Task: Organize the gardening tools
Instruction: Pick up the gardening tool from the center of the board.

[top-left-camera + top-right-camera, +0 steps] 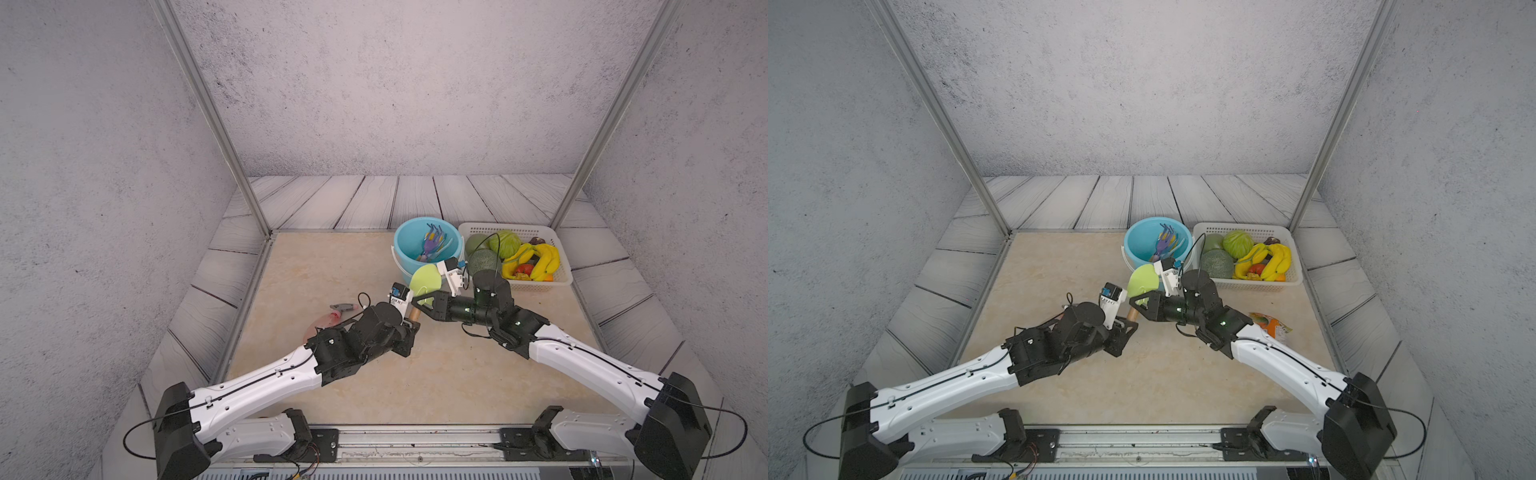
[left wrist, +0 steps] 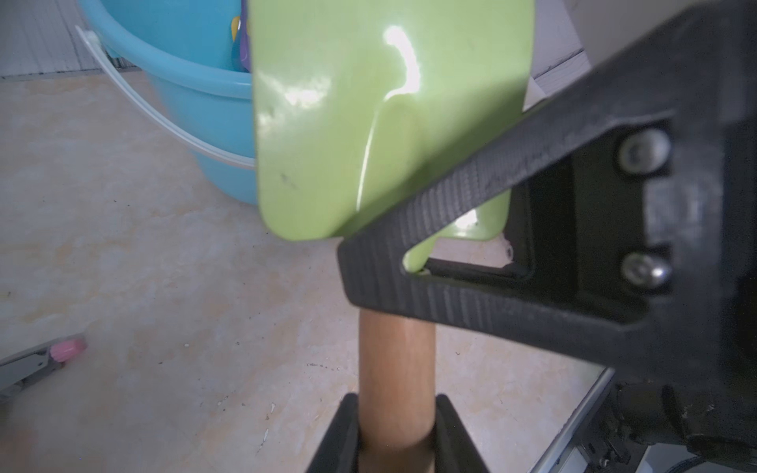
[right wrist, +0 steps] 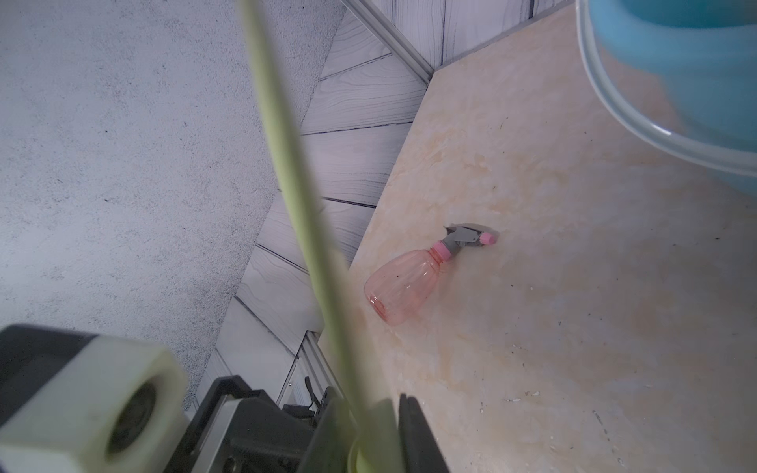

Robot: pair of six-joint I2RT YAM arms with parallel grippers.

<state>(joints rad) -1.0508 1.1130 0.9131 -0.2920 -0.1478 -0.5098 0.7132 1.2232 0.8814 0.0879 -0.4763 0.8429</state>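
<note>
The left hand (image 2: 396,405) is closed on the wooden handle of the light-green trowel (image 2: 368,123), one finger on each side of the shaft. The right hand (image 3: 368,405) is closed on the green neck of the same trowel, just above the handle. The trowel is held clear of the desk (image 1: 311,270), blade toward the light-blue bucket (image 1: 409,249).

The bucket stands at the far side of the desk, white handle folded down. The blue and purple rakes (image 1: 432,245) lean inside it. A white perforated basket (image 1: 498,226) of plastic fruit (image 1: 540,257) stands just beside the bucket. The pink spray bottle (image 3: 403,286) lies on its side on the desk near the left edge, well apart from the bucket. In a top view an orange and green packet (image 1: 1271,326) lies on the desk beside the right arm.

The desk surface is beige with a marbled pattern and scattered small specks. A grey plank-patterned border (image 1: 374,199) runs along its far, left and right sides. Grey speckled walls (image 1: 395,83) enclose three sides, with aluminium posts (image 1: 208,108) at the two far corners. A metal rail (image 1: 415,440) carries both arm bases at the near edge.
</note>
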